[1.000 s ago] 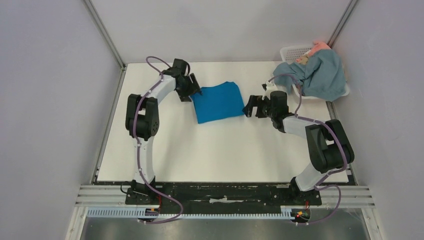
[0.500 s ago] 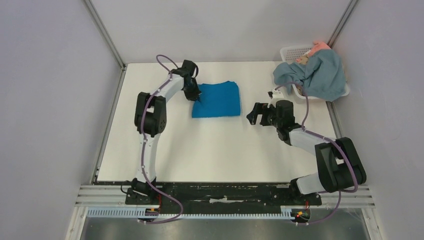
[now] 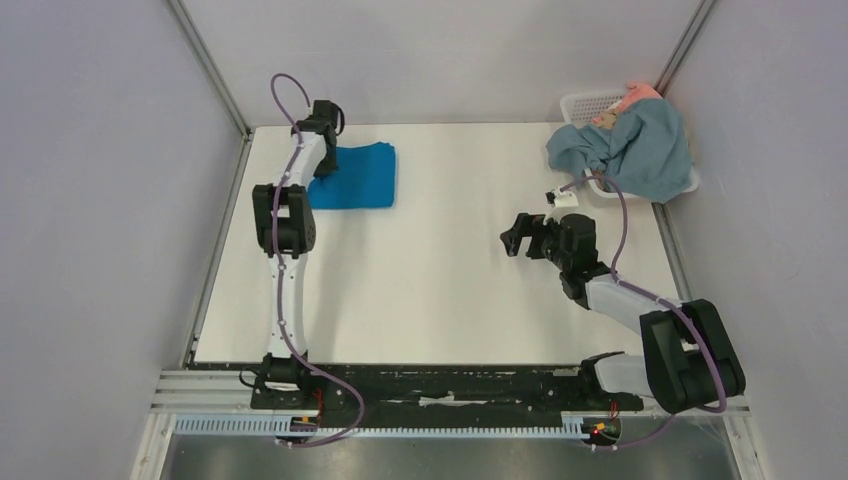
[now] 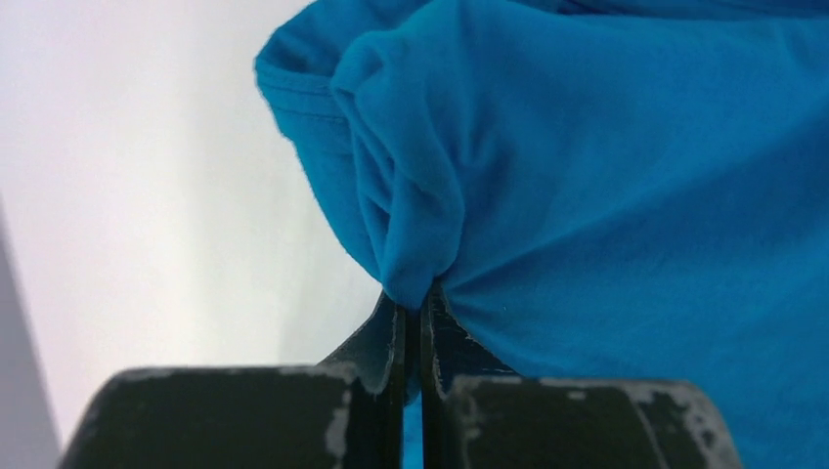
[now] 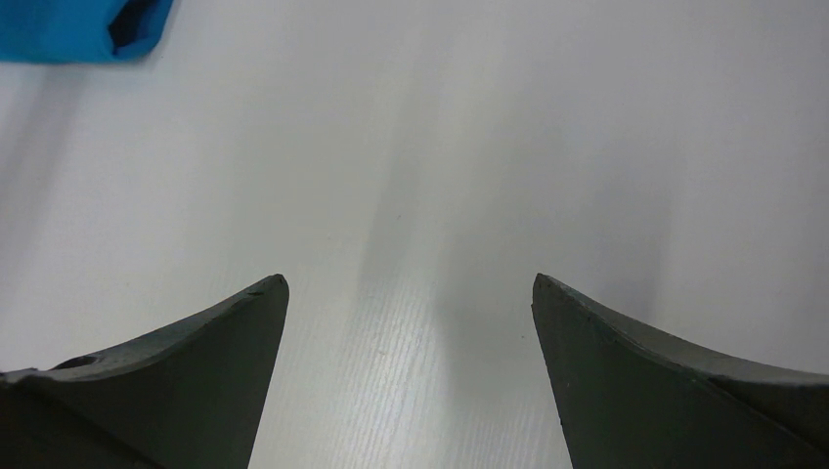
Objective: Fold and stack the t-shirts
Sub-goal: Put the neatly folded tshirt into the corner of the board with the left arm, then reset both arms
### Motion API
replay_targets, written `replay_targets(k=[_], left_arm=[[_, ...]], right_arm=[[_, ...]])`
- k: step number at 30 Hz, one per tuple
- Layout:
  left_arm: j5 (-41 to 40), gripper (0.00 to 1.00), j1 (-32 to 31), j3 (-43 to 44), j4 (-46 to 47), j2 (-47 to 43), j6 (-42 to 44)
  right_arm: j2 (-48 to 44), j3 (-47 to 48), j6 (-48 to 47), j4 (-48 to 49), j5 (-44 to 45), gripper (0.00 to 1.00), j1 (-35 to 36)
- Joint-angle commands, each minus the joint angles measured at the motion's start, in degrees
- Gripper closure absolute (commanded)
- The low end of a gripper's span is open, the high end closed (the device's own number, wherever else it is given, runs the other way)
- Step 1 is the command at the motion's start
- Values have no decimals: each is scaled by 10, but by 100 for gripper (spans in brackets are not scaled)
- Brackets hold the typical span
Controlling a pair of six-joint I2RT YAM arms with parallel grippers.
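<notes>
Item: blue shirt [image 3: 358, 178], folded to a flat rectangle, lying at the far-left corner of the table [image 3: 430, 290], long axis running left to right along the far edge. Holder: left gripper [image 4: 418, 298], jaws pressed together on a bunched fold at the shirt's left edge; the cloth puckers where it is pinched, and the rest lies on the table to the gripper's right. Item: grey shirt [image 3: 640, 150], unfolded, heaped over the basket [image 3: 583, 102] at the far-right corner, part of it hanging over the near rim; no clear long axis in this state. Item: pink cloth [image 3: 640, 94], a scrap showing behind the grey shirt at the basket's far side. Right gripper [image 5: 409, 278]: fingers spread wide, nothing between them, over bare table right of centre, well apart from the blue shirt, which shows only as a corner at the upper left of its wrist view. Judgement: the blue shirt looks folded but is still being moved left; the grey shirt is next. It lies beyond and to the right of the right gripper, which is by far the nearer arm.
</notes>
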Motion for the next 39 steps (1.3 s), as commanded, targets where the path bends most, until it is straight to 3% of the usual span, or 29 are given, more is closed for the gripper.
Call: replay_targets(k=[1,7,11,18,20,21,22,28,35,39], left_arm=[[-65,98,52,84,24,49,108],[-88,98,93,98,127,68,175],[-130,98,100,85,231,78,237],[-175,96,101,115,322,117,298],[-212,70,101,124,332,121,291],[-232,44,101,124,337,119,286],[-242,21,102,123,336,111,279],[-223,18,100,80,248,-10,115],[-192,17,72,-99,196,-207,-48],[-94,16,52,-218,148,-312,-152]], right_arm=[[5,-5,-3,46,10,2,1],[24,-2,3,54,6,2,1],[40,1,8,58,0,2,1],[63,15,10,36,4,2,0],[64,15,10,36,5,2,0],[66,18,9,34,6,2,1],[66,19,7,30,6,2,1],[79,44,-4,2,27,2,0],[12,31,1,-26,10,2,0],[-33,0,1,-41,5,2,1]])
